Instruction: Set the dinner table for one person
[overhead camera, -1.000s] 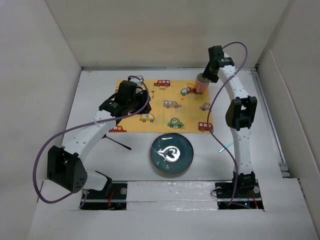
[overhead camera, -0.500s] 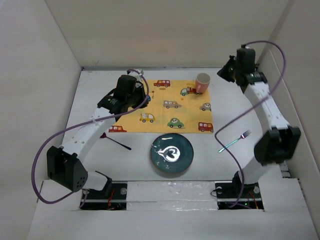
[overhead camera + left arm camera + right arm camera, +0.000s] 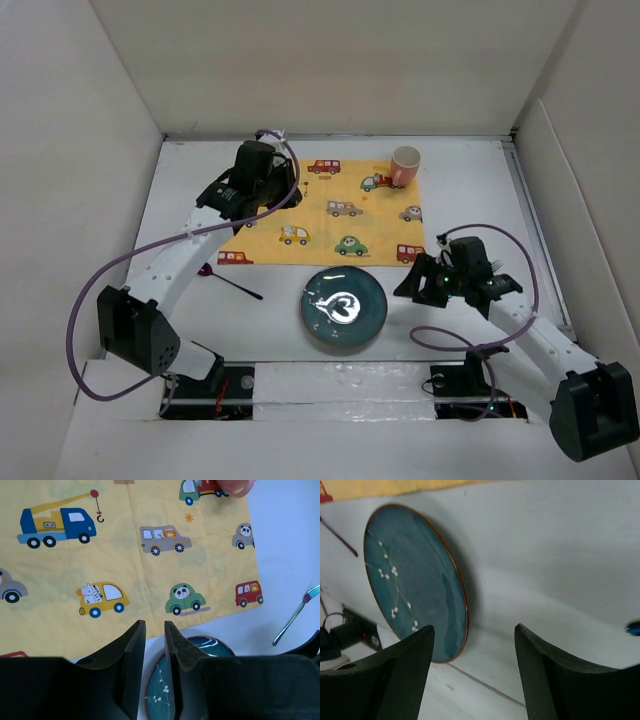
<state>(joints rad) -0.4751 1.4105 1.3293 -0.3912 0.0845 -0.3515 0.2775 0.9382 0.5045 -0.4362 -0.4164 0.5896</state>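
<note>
The white dinner table (image 3: 180,210) carries a yellow car-print placemat (image 3: 330,210) with a pink mug (image 3: 405,165) on its far right corner. A teal plate (image 3: 345,307) lies in front of the mat. A purple spoon (image 3: 232,281) lies left of the plate. My left gripper (image 3: 240,195) hovers over the mat's left part, shut and empty (image 3: 154,625). My right gripper (image 3: 412,290) is low beside the plate's right rim, open and empty (image 3: 475,627). The teal fork (image 3: 295,614) lies right of the plate; my right arm hides it in the top view.
White panels wall the table on three sides. The arm bases (image 3: 205,380) sit at the near edge. Cables loop off both arms. The plate (image 3: 415,580) fills the left of the right wrist view, with bare table (image 3: 545,555) to its right.
My right arm has swung from the mug at the far right down to the near side, beside the plate and over the fork. My left gripper has shifted slightly toward the far edge.
</note>
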